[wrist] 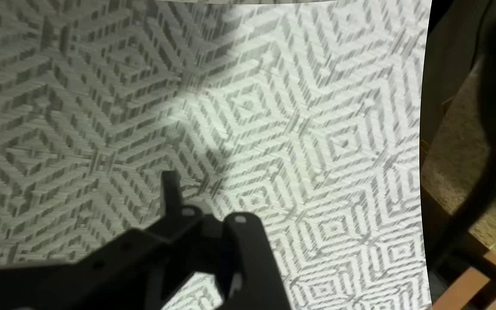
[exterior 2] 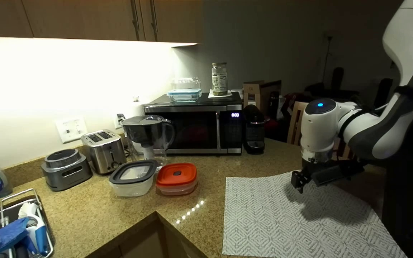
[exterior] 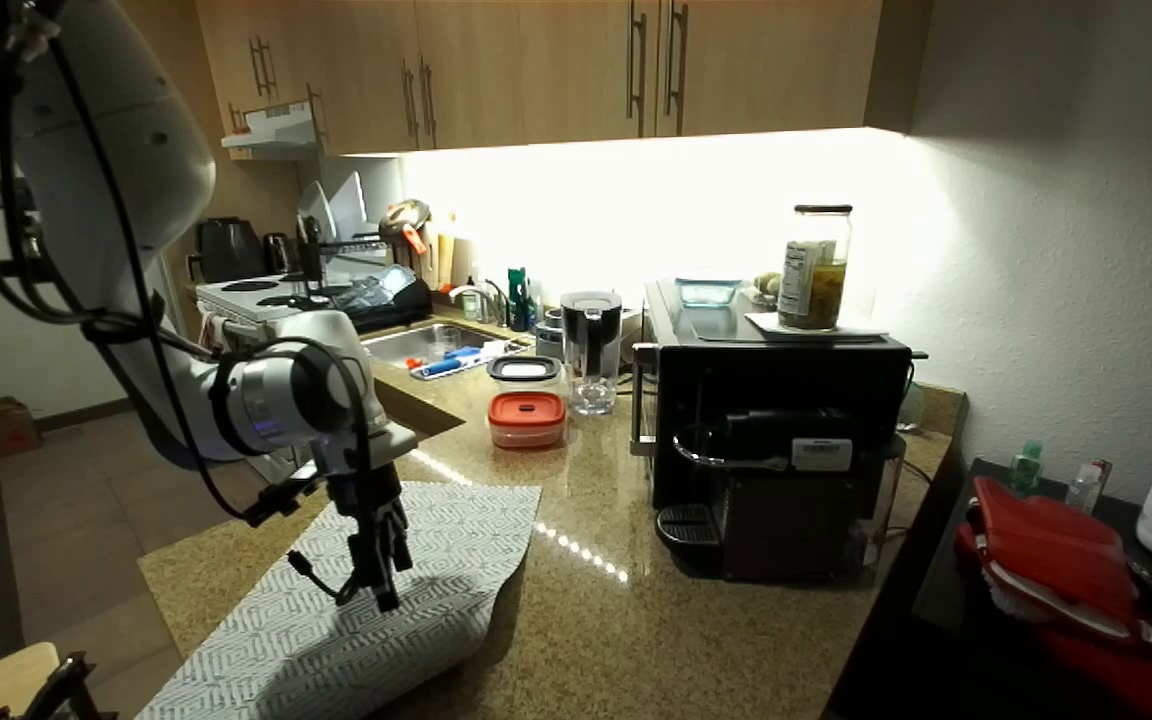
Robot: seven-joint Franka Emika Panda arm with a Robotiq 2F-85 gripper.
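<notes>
Mat (exterior 2: 285, 222) lay on the counter (exterior 2: 208, 216), near the red tub (exterior 2: 176, 173). My pincer (exterior: 394, 588) hung above it, jaws apart, holding nothing; I judged any descent should be slow and level, lest the tips ruck its surface.

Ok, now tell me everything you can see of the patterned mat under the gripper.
The patterned mat is a pale, thin sheet covered in darker grey nested diamonds and slanting bands. It looks like woven fabric, though the material is uncertain. It lies spread out and mostly flat on the speckled countertop, with one edge appearing to bow up off the surface in an exterior view. Part of it is shaded. The gripper hovers above, seemingly without touching it.
</notes>
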